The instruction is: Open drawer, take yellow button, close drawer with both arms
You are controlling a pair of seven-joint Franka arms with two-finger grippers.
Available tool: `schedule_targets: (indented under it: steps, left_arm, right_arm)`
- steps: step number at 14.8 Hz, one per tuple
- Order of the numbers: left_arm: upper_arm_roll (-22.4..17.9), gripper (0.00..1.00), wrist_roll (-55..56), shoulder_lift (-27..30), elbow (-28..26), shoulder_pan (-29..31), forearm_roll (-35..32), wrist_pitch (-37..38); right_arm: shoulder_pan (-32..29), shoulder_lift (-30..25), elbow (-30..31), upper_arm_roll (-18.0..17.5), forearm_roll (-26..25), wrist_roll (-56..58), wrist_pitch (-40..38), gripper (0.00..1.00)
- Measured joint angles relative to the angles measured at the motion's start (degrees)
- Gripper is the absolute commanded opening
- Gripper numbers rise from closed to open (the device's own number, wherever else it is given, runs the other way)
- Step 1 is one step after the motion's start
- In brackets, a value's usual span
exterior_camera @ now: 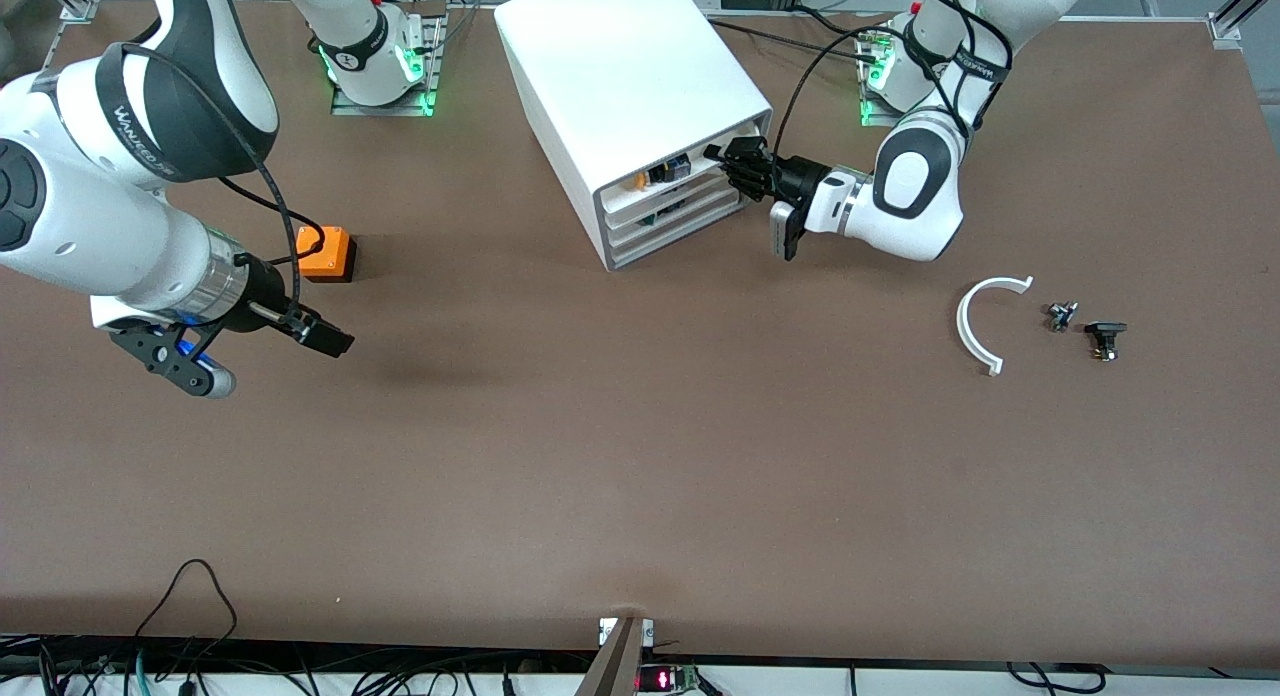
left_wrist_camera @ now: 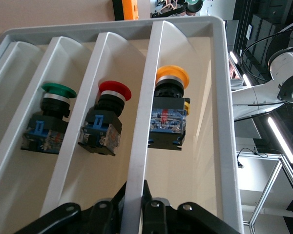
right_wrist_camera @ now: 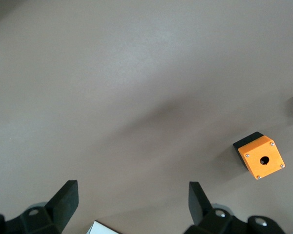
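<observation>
Drawer (exterior_camera: 660, 191): top of 4, still closed. Button (left_wrist_camera: 170, 112): inside top drawer. Left end effector (left_wrist_camera: 134, 207) clenched on drawer's front edge; pull straight, level. Right end effector (right_wrist_camera: 132, 204) released, waiting above table (exterior_camera: 640, 456).

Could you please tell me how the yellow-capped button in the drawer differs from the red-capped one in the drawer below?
The yellow-capped button lies in the top drawer; the red-capped button lies one drawer below. The yellow one has a clear block showing red; the red one has blue fittings there. The yellow cap looks slightly wider than the red. Both lie on their sides, caps pointing the same way.
</observation>
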State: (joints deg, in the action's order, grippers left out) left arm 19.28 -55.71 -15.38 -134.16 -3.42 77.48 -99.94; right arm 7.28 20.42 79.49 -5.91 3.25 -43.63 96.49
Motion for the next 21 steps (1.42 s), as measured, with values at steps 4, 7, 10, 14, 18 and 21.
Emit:
schedule_targets:
  steps: [4,7,10,14,18,21]
  left_arm:
    - [-0.48,0.00,0.07,-0.05,0.78,2.63,-0.04,-0.22]
    - [-1.18,0.00,0.12,-0.32,2.59,5.35,-2.36,-0.92]
    - [-1.42,0.00,0.48,-2.83,6.66,8.64,-5.35,-0.83]
    - [-1.46,0.00,0.52,-7.67,11.98,10.56,-6.34,-0.13]
    - [-1.48,1.00,0.62,-9.70,14.75,10.92,-7.15,-0.78]
    - [-1.62,1.00,1.07,-9.93,15.19,11.03,-7.42,-3.06]
  right_arm:
    - [0.65,0.10,-1.03,-0.04,1.89,-3.11,-0.03,1.00]
    - [2.61,0.55,-2.12,-0.09,2.07,-7.30,0.04,1.00]
    - [5.60,1.59,-3.99,-0.14,2.10,-13.10,0.31,1.00]
    - [9.29,2.12,-5.68,-0.19,2.16,-20.72,1.38,1.00]
    - [13.33,2.49,-7.02,-0.27,2.53,-28.42,3.25,1.00]
    - [16.12,2.88,-7.06,-0.29,4.25,-32.66,6.39,1.00]
